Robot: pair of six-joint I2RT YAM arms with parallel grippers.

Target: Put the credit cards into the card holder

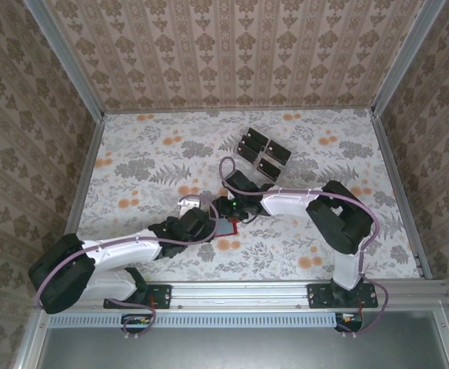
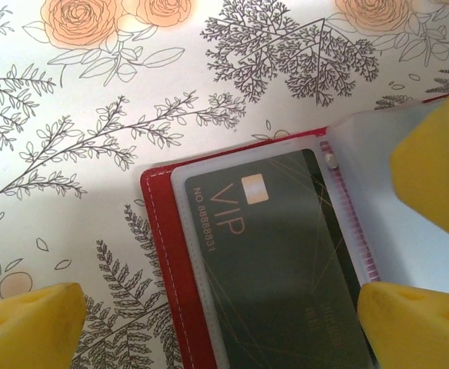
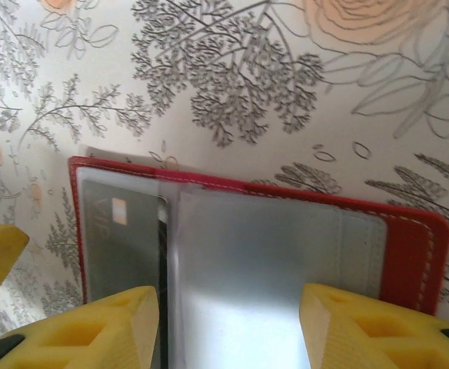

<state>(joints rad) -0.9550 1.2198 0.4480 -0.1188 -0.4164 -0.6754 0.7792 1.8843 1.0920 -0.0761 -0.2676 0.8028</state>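
The red card holder point(image 1: 226, 227) lies open on the floral table between both arms. In the left wrist view a black credit card point(image 2: 286, 254) marked VIP sits inside a clear pocket of the card holder point(image 2: 159, 231). My left gripper point(image 2: 221, 327) is open wide, its yellow fingertips on either side of that card. My right gripper point(image 3: 228, 323) stands open over a clear pocket page of the card holder point(image 3: 409, 246), with nothing between its fingers. The pocketed card point(image 3: 121, 238) lies to its left. Several more black credit cards point(image 1: 274, 151) lie further back.
The loose cards rest in a clear tray point(image 1: 257, 158) at the back centre of the table. Patterned walls close in the table on the left, back and right. One right finger point(image 2: 432, 169) sits close to the left gripper over the holder.
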